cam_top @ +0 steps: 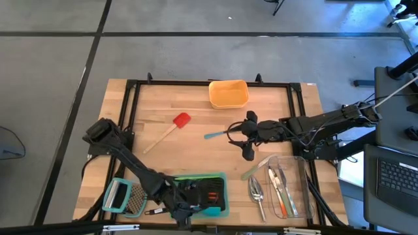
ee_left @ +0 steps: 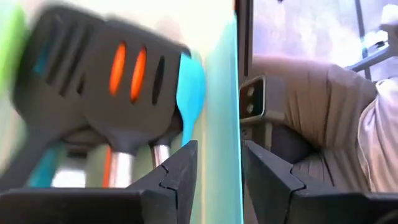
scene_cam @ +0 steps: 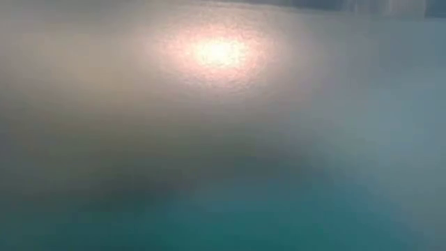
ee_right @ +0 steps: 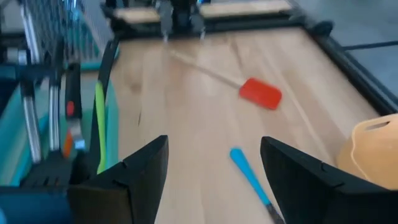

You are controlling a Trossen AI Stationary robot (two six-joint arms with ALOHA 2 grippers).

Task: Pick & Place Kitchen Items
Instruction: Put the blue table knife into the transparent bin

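Observation:
A teal container (cam_top: 219, 210) at the table's near edge holds black slotted turners (ee_left: 124, 81), a light-blue spatula (ee_left: 189, 93) and a green spatula (ee_right: 99, 118). My left gripper (cam_top: 189, 203) hangs open just above them; in its wrist view (ee_left: 219, 155) the container's teal wall (ee_left: 227, 93) shows through the gap. A red spatula (cam_top: 181, 121) and a blue spatula (cam_top: 214, 135) lie flat on the wood. My right gripper (cam_top: 248, 140) hovers open to the right of the blue spatula (ee_right: 249, 177). The low view shows only a teal blur.
An orange container (cam_top: 228, 93) stands at the far edge. A clear container (cam_top: 297, 173) at the near right holds knives and other cutlery (cam_top: 279, 194). A grater (cam_top: 124, 197) lies left of the teal container. A person's sleeve (ee_left: 323, 106) shows beyond the table.

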